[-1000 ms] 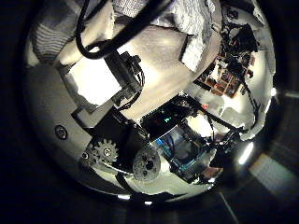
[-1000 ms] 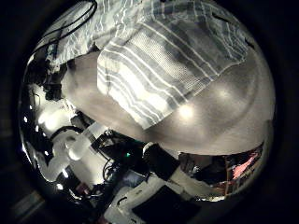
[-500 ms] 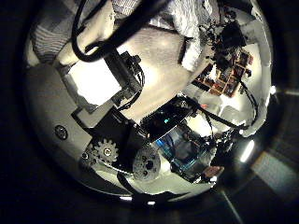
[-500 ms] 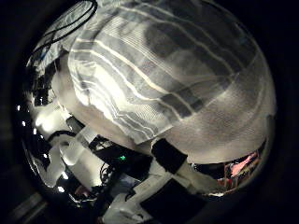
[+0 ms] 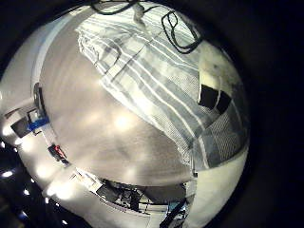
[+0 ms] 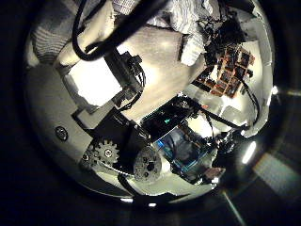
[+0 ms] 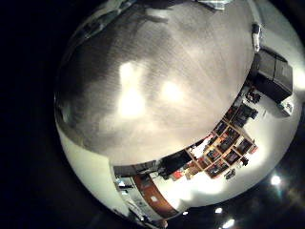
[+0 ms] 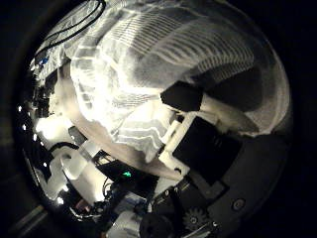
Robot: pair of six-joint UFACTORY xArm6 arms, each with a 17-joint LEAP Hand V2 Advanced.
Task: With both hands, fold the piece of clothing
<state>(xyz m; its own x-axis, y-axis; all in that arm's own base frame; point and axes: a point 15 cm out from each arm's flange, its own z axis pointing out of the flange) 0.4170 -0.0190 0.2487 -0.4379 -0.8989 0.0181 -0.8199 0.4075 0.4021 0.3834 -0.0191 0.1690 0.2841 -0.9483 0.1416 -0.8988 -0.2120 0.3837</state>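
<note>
Cloth soft and light, best taken at hem and corners

Striped garment [image 5: 157,81] spread flat on the counter [image 5: 95,142] under the left hand [image 5: 217,90], one end folded back on itself beside that hand's finger. Thin woven stuff by the look of it: limp, no stiffness of its own, likely to sag and slide wherever unsupported. Nothing fragile here, and little weight to carry. Probably needs 2 holds kept well apart along 1 edge, so that the fold travels as a straight line and does not bunch in the middle. Hems and corners likely the surest places to pinch (doubled cloth there, less apt to slip out).

In the right thumb side palm view, the same striped cloth fills much of the frame, so very close to that palm. Right hand [image 8: 198,124] curled into it, a finger [image 8: 183,97] pressed against a gathered ridge and a loose edge draped below: clamped on the garment, as far as can be judged. Left hand touching the cloth at its edge; whether apart or pinching, impossible to tell from either of its views.

Counter smooth, bare and glossy under ceiling lights, so probably little friction to hold the lower layer down during a drag. Beyond its edge, a room with shelving [image 7: 224,148] and clutter, well away from the work.
</note>
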